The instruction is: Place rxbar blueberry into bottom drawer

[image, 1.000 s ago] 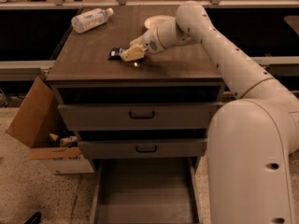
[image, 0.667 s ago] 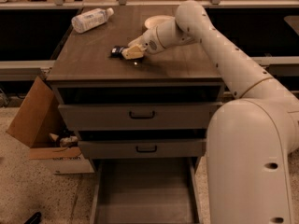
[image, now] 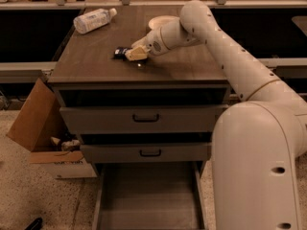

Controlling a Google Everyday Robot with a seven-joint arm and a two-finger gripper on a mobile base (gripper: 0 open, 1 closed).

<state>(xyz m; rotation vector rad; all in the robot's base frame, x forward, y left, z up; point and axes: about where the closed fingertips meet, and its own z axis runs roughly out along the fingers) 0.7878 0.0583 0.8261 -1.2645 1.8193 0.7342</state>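
Note:
The rxbar blueberry (image: 120, 52), a small dark navy bar, lies flat on the wooden cabinet top (image: 96, 61), left of centre. My gripper (image: 134, 54) is low over the top at the bar's right end, its pale fingers covering part of the bar. The white arm reaches in from the right. The bottom drawer (image: 148, 200) is pulled out at the foot of the cabinet, a grey-brown tray with a plain bare floor.
A clear plastic bottle (image: 94, 21) lies on its side at the back left of the top. A pale bowl (image: 160, 21) sits behind the arm. Two upper drawers with black handles (image: 146, 118) are shut. An open cardboard box (image: 41, 128) stands left of the cabinet.

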